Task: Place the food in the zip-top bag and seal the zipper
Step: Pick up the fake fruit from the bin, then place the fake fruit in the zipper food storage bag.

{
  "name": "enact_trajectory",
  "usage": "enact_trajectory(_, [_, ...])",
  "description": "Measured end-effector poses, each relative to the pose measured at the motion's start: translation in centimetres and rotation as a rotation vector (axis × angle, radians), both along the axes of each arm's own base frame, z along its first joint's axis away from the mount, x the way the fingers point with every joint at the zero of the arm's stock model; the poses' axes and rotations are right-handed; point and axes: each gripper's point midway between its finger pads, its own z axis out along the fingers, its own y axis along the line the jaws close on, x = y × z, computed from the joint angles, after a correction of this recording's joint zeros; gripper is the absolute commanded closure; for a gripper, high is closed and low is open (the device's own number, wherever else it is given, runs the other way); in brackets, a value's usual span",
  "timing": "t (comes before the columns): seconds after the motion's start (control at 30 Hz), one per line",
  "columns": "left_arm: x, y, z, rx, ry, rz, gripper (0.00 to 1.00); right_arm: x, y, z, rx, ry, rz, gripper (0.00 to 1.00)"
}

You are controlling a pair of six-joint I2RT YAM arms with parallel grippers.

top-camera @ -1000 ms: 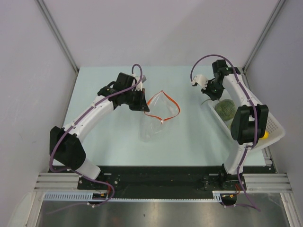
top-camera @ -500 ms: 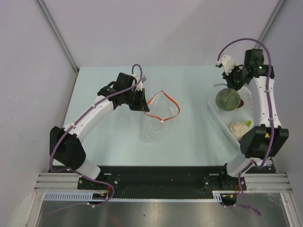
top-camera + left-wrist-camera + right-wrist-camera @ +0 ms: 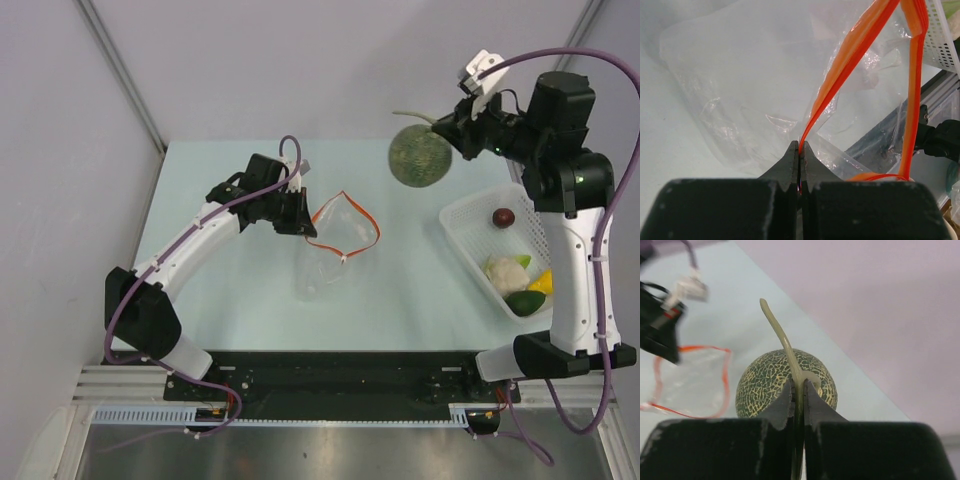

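Note:
The clear zip-top bag (image 3: 335, 255) lies mid-table with its orange-red zipper (image 3: 350, 215) spread open. My left gripper (image 3: 304, 222) is shut on the zipper strip (image 3: 840, 75) at the bag's left mouth edge. My right gripper (image 3: 450, 130) is shut on the pale stem (image 3: 790, 365) of a dark green netted melon (image 3: 418, 157), held high in the air right of the bag; the melon also shows in the right wrist view (image 3: 785, 385). In the white basket (image 3: 465, 215) lie a dark red piece (image 3: 503, 216), a pale cream piece (image 3: 508, 270), a lime green piece (image 3: 520, 299) and a yellow piece (image 3: 541, 283).
The white perforated basket stands at the right edge of the table. Grey walls close in the left, back and right sides. The arm bases sit on a black rail (image 3: 340, 375) at the near edge.
My right gripper has lifted the green melon by its stem out of the basket and carried it up and left toward the bag. The left arm and bag have not moved.

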Motion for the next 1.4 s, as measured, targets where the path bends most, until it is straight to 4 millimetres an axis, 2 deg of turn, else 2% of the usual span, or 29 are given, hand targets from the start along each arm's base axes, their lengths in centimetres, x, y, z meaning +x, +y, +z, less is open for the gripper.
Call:
enact_trajectory(0.2, [-0.3,-0.3,0.2,-0.019,0.01,-0.018,1.0,-3.4,7.9,2.3,0.203,0.061,0.198,1.0])
enact_trajectory(0.27, [-0.5,-0.4,0.3,-0.026,0.013,-0.024,1.0,-4.1,10.0,2.4,0.262,0.093,0.252,1.0])
enact_trajectory(0.33, [-0.5,-0.5,0.3,-0.031,0.015,-0.028,1.0,-4.5,11.6,1.5,0.303,0.143,0.286,1.0])
enact_trajectory(0.4, [-0.6,-0.6,0.5,-0.038,0.017,-0.034,1.0,-4.8,13.4,-0.6,0.349,0.221,0.325,1.0])
enact_trajectory(0.5, [-0.7,-0.7,0.8,-0.057,0.014,-0.04,1.0,-4.8,15.0,-4.8,0.387,0.347,0.341,1.0])
enact_trajectory(0.67, [-1.2,-0.5,1.0,-0.103,0.031,-0.037,1.0,-4.6,16.4,-14.9,0.378,0.565,0.296,1.0])
enact_trajectory(0.77, [-1.6,-0.5,1.0,-0.129,0.044,-0.048,1.0,-4.3,16.2,-18.8,0.352,0.612,0.258,1.0])
enact_trajectory(0.87, [-2.1,-0.8,1.3,-0.159,0.05,-0.068,1.0,-4.2,16.1,-20.9,0.332,0.625,0.236,1.0])
enact_trajectory(0.97, [-2.3,-1.1,1.9,-0.189,0.045,-0.086,1.0,-4.4,16.7,-21.0,0.332,0.608,0.248,1.0])
enact_trajectory(1.27, [-2.6,-1.8,4.3,-0.344,0.044,-0.125,1.0,-3.7,18.9,-16.2,0.549,0.581,0.269,1.0])
enact_trajectory(1.4, [-2.4,-1.4,4.8,-0.428,0.069,-0.114,1.0,-4.4,20.3,-15.6,0.582,0.582,0.288,1.0])
